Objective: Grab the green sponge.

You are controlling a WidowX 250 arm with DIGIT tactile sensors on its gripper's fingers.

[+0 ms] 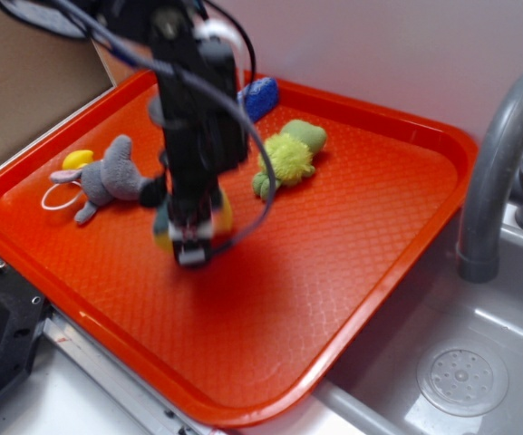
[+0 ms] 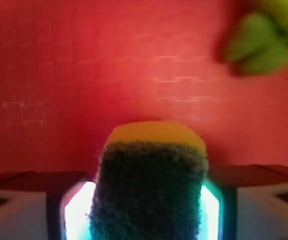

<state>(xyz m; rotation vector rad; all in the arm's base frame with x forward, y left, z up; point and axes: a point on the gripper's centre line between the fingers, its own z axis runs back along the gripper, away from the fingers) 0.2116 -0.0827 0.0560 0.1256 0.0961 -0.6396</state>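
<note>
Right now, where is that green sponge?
The green sponge sits between the fingers of the gripper, near the middle-left of the orange tray, between the grey plush toy and the lime-green plush toy.

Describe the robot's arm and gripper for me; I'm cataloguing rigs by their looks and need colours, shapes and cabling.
The arm is a blocky black column, blurred in the exterior view, with a grey cable looping from its upper part down alongside it. The gripper at its tip looks black with pale grey-white parts. In the wrist view its fingers are white with dark upper edges. No markings are legible.
</note>
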